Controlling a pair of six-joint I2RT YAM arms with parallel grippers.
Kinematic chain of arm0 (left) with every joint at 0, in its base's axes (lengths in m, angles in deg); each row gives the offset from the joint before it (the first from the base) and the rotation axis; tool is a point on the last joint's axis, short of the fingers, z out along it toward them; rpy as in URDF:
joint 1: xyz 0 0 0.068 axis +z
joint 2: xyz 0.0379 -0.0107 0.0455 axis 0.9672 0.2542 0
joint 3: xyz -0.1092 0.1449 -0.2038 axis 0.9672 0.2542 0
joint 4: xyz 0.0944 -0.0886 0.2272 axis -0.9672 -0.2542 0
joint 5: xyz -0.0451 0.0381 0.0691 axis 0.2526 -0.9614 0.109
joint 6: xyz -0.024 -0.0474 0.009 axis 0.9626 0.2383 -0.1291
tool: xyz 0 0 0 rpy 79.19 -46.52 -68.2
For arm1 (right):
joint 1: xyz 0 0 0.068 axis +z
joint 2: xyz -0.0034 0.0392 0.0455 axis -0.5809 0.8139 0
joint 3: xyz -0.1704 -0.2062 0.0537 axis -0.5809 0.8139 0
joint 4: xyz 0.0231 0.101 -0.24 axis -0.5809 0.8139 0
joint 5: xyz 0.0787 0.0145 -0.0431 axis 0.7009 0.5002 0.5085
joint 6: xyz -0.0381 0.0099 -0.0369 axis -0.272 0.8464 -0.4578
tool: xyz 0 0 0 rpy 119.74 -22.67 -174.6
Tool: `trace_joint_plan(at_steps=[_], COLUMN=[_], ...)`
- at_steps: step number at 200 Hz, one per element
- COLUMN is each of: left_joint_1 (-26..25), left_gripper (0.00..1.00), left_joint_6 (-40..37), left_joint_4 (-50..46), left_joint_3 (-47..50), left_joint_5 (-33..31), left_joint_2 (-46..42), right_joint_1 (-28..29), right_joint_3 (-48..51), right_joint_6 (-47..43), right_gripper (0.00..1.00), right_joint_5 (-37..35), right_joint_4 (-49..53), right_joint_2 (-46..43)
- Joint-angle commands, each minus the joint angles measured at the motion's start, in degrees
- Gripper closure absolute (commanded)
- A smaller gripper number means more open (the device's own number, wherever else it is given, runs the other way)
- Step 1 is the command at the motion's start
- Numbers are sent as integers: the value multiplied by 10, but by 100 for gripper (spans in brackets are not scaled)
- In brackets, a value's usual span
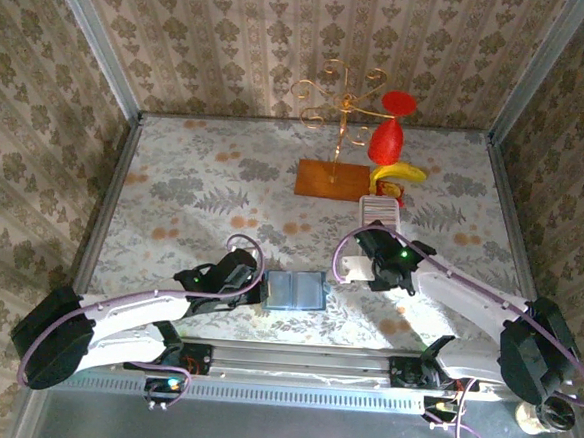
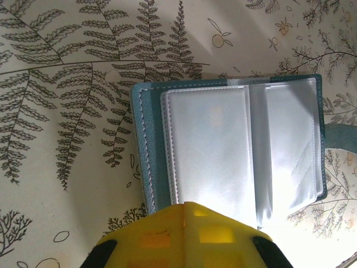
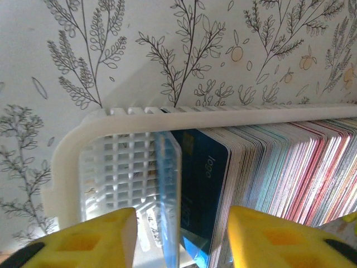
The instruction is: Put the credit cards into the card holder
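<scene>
I have the left pincer (image 2: 185, 209) clenched at the edge of the open card holder (image 1: 297, 291), which lies flat midway along the table's (image 1: 174, 186) near edge. My right pincer (image 3: 181, 229), released, straddles the front credit cards (image 3: 268, 167) standing in the white tray (image 3: 72, 159).

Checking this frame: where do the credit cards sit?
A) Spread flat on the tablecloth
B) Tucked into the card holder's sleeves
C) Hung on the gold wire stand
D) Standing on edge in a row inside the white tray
D: the right wrist view shows the credit cards packed upright in the white tray, while the card holder lies open on the table apart from them.
</scene>
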Motion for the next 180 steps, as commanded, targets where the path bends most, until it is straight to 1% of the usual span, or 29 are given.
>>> trace_joint_plan(at_steps=[1, 10, 27, 42, 55, 64, 94, 105, 123, 139, 166, 180], left_joint_1=[-3, -4, -3, -3, -3, -3, -4, -4, -3, -4, -5, -4], left_gripper=[95, 95, 95, 95, 95, 95, 95, 95, 95, 95, 95, 95], left_joint_6=[-6, -6, -5, -6, -5, -4, -4, -3, -3, -2, -3, -2], left_joint_4=[11, 14, 17, 17, 19, 21, 22, 24, 25, 25, 22, 22], left_joint_3=[10, 10, 10, 11, 13, 14, 15, 15, 16, 16, 17, 17], left_joint_5=[1, 1, 3, 2, 2, 2, 3, 3, 3, 4, 1, 1], left_joint_2=[-10, -9, -8, -9, -10, -11, -13, -14, -15, -18, -24, -26], right_joint_1=[-1, -1, -1, -1, -1, -1, -5, -10, -18, -24, -32, -32], right_joint_3=[19, 26, 40, 47, 51, 56, 54, 52, 50, 45, 39, 37], right_joint_6=[-14, -14, -17, -19, -20, -24, -33, -28, -27, -20, -17, -15], right_gripper=[46, 41, 38, 32, 29, 25, 22, 14, 9, 0, 0, 2], right_joint_5=[-36, -44, -55, -67, -75, -82, -106, -104, -106, -104, -95, -94], right_joint_4=[-60, -69, -85, -99, -115, -130, -155, -157, -160, -165, -165, -169], right_joint_2=[-24, -29, -34, -37, -39, -40, -26, -20, -8, 1, 21, 31])
